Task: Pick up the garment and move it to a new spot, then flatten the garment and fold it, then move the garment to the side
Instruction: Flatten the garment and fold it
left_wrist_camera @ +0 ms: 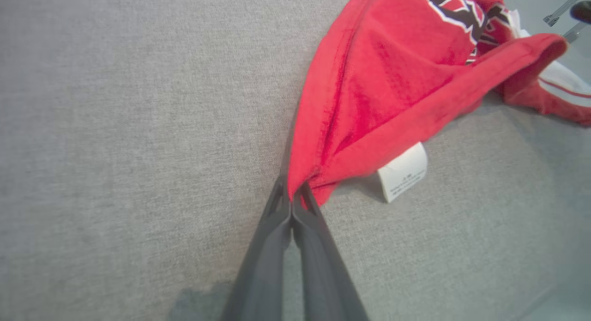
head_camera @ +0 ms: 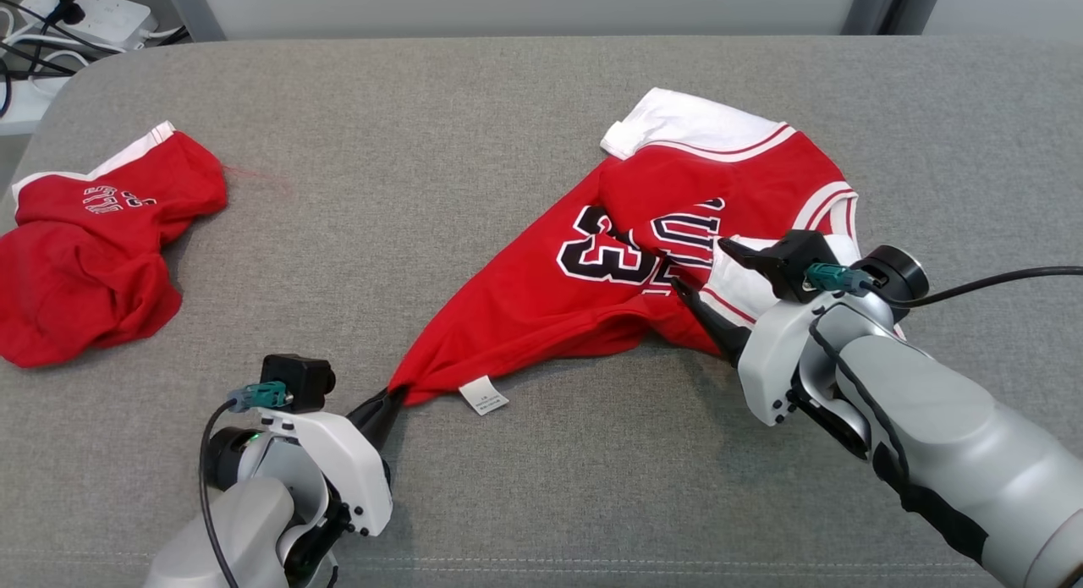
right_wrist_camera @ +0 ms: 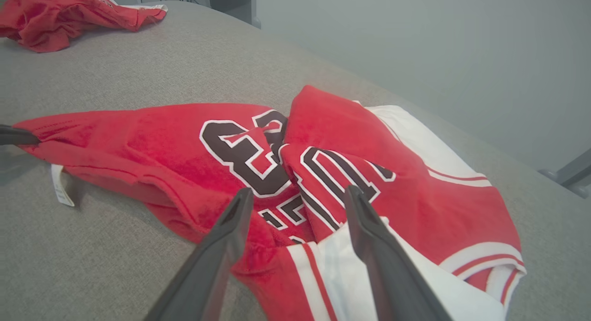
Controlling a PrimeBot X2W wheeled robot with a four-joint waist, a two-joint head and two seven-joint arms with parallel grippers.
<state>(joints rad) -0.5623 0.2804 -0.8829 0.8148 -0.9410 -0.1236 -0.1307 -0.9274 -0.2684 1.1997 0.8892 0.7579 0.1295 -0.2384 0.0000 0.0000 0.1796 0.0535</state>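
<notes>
Left gripper is clamped fully closed on one bunched corner of the red fabric jersey with black-and-white lettering and white striped trim. In the left wrist view I see the cloth pinched right between the fingertips and drawn into a taut ridge running from the tips up toward the number 23. A white rectangular care label hangs off the hem just beside that pinch, lying flat on the surface. Right gripper is spread wide and holds nothing; its two dark fingers sit over the lettering, beside the white-trimmed armhole. The lower finger may be touching cloth, I can't say for sure from the head view. The jersey lies crumpled right of centre on the grey woven upholstered surface, its near-left corner drawn toward the robot and a white panel folded out at the far end. A second crumpled red garment with white trim sits well apart at the surface's left edge. A white power strip with black cables lies beyond the far left corner.
</notes>
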